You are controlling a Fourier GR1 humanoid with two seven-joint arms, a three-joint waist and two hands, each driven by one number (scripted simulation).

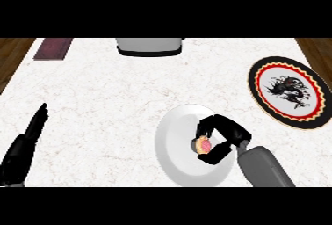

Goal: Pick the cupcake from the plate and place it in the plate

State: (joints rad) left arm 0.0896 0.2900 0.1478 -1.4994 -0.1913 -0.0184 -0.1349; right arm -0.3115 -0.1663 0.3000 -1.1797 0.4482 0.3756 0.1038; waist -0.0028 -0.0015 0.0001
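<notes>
1. Two plates are sitting on the tabletop (pixel 97 96): a plain white plate (pixel 172 149) near the front edge, right of centre, and a patterned plate (pixel 311 94) with a red, black and scalloped rim by the right edge.
2. Resting on the white plate is the cupcake (pixel 203 145), toward that plate's right side, and the right hand (pixel 224 134) is curling around it, fingers above and thumb below, so it is clamped on the cupcake.
3. Judging by its look, the cupcake is going to handle as a light, soft thing: the top is likely crushing or smearing easily, so the hold is best staying low on the sides, around the wrapper, not on the topping.
4. Only part of the cupcake is showing between the fingers: a pinkish-red top with a pale tan edge, small against the plate; the rest is hiding behind the hand.
5. Whether it is lifting clear of the white plate or sitting on it cannot be told from this view.
6. Near the front left corner, the left hand (pixel 35 121) is resting with fingers straight, holding nothing.
7. Along the far edge, a white and dark appliance (pixel 149 45) is showing at the middle and a dark red mat (pixel 53 48) near the far left corner.
</notes>
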